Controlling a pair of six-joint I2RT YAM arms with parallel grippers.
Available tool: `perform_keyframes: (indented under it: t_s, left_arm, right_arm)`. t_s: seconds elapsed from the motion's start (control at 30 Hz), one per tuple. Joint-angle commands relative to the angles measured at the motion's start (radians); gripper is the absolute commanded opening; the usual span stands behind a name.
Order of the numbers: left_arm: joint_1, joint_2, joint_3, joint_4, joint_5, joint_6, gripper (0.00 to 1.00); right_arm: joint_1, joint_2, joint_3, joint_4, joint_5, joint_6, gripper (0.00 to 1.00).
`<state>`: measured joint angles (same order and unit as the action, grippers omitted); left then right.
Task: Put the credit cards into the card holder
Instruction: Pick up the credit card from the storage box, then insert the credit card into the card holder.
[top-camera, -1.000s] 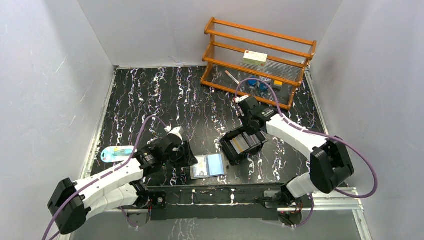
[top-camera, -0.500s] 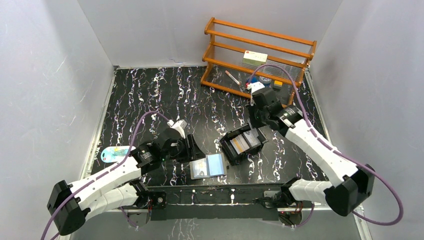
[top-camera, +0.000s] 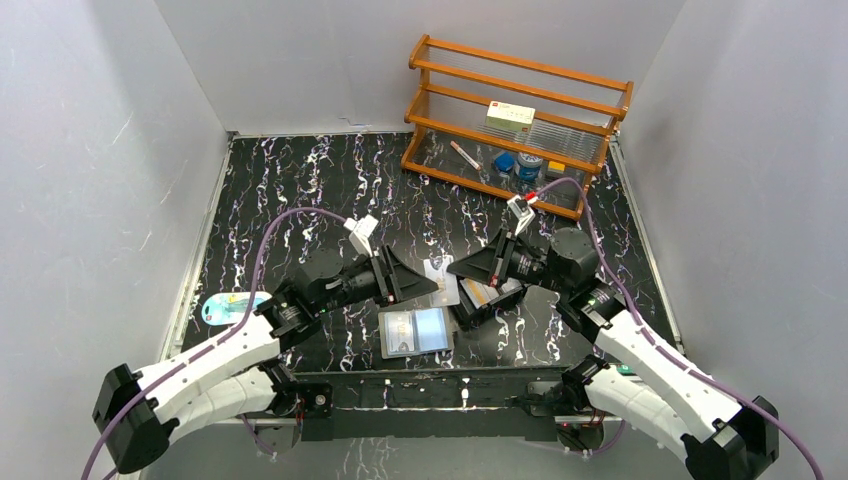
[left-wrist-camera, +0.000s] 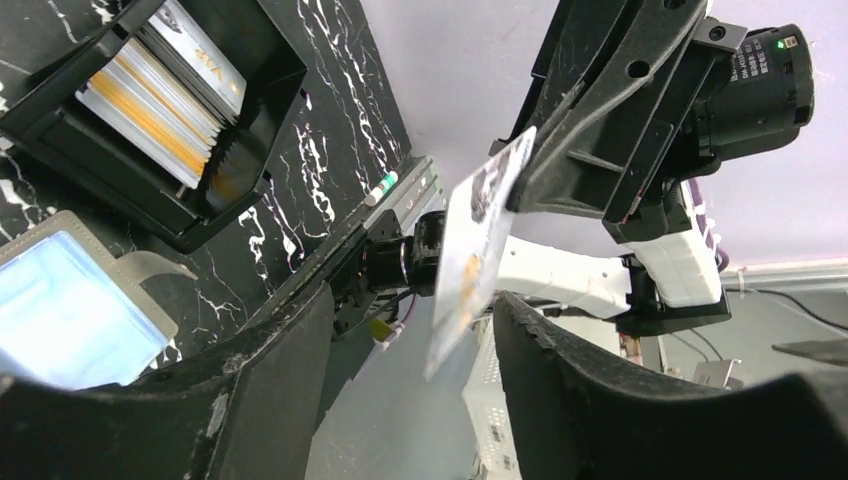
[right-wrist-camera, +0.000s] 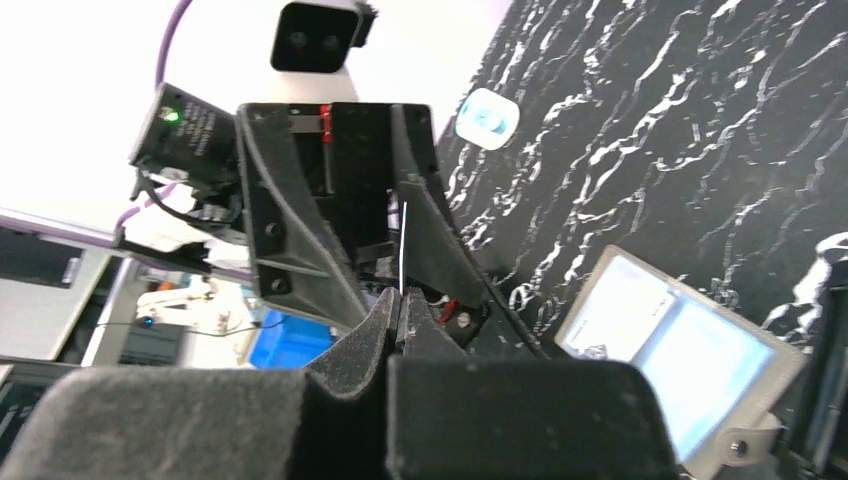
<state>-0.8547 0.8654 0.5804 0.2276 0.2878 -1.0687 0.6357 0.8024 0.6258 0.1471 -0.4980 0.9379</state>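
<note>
My right gripper (top-camera: 458, 271) (right-wrist-camera: 400, 300) is shut on one pale credit card (top-camera: 441, 281) (left-wrist-camera: 478, 250), which it holds on edge in the air. In the right wrist view the card (right-wrist-camera: 402, 245) shows as a thin line. My left gripper (top-camera: 424, 284) (left-wrist-camera: 412, 300) faces it, open wide, and the card's free end hangs between its fingers (left-wrist-camera: 270, 380) without touching them. The grey card holder (top-camera: 415, 331) (left-wrist-camera: 60, 310) (right-wrist-camera: 680, 345) lies open on the table just below. Several more credit cards (left-wrist-camera: 150, 100) stand in the black tray (top-camera: 487, 297).
A wooden rack (top-camera: 515, 105) with small items stands at the back right. A blue-and-white packet (top-camera: 232, 306) (right-wrist-camera: 488, 118) lies near the table's left edge. Grey walls close in the left, back and right sides.
My right arm has lifted a card from the black tray and swung it left and up. My left gripper rose, moved right toward it, and opened wider.
</note>
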Motion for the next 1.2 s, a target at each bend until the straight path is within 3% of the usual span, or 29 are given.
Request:
perform_keyframes:
  t_s: [0.0,0.03,0.1,0.17,0.27,0.37,0.6,0.9,1.17]
  left_arm:
    - [0.000,0.047,-0.006,0.161,0.072,-0.038,0.54]
    - [-0.001,0.052,-0.011,0.178,0.077,-0.045,0.48]
    - [-0.001,0.061,-0.018,0.212,0.087,-0.058,0.18]
    - [0.000,0.063,-0.027,0.226,0.088,-0.067,0.01]
    - [-0.001,0.053,-0.033,0.171,0.066,-0.060,0.00]
    - [-0.001,0.043,-0.016,0.007,0.008,-0.020,0.00]
    - [-0.001,0.050,-0.035,-0.296,-0.112,0.021,0.00]
    - [0.007,0.150,-0.113,-0.313,-0.103,0.026,0.00]
    - [0.033,0.213,-0.182,-0.220,-0.038,0.016,0.00]
  right_arm:
    - [0.011,-0.028,-0.031,0.174,-0.040,0.100,0.00]
    - [0.011,-0.028,-0.034,0.174,-0.041,0.101,0.00]
    - [0.013,-0.030,-0.041,0.167,-0.039,0.099,0.00]
    - [0.012,-0.034,-0.044,0.138,-0.024,0.085,0.01]
    - [0.013,-0.037,-0.026,0.035,0.026,0.040,0.23]
    - [0.012,-0.033,0.006,-0.084,0.085,-0.006,0.31]
    - [0.017,0.083,0.071,-0.321,0.186,-0.037,0.32]
    - [0.183,0.251,0.121,-0.482,0.420,-0.065,0.33]
    - [0.366,0.430,0.157,-0.496,0.574,-0.054,0.33]
